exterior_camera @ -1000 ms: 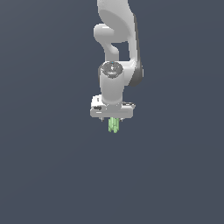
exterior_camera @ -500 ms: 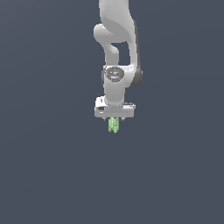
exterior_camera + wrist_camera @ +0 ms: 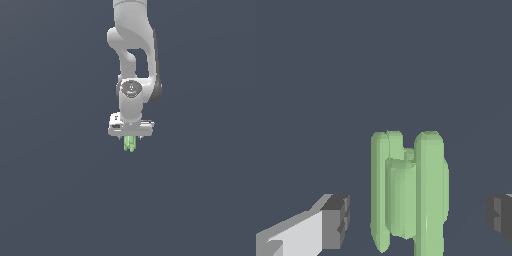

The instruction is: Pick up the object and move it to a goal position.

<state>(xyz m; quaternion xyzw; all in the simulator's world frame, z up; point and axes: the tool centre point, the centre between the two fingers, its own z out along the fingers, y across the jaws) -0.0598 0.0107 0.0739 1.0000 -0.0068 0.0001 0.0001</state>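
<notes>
The object (image 3: 130,144) is a small light-green block-like thing of parallel bars with a rounded part between them, standing upright directly under my gripper (image 3: 130,140) in the exterior view. In the wrist view the object (image 3: 406,192) stands between the two dark fingertips (image 3: 338,220). There is a visible gap on each side, and the object sits nearer one finger than the other. The jaws are open and straddle the object without touching it. The arm points straight down over it.
A plain dark grey surface (image 3: 60,200) fills both views, with no other objects or edges in sight.
The hand has sunk very slightly over the object. The object has not moved.
</notes>
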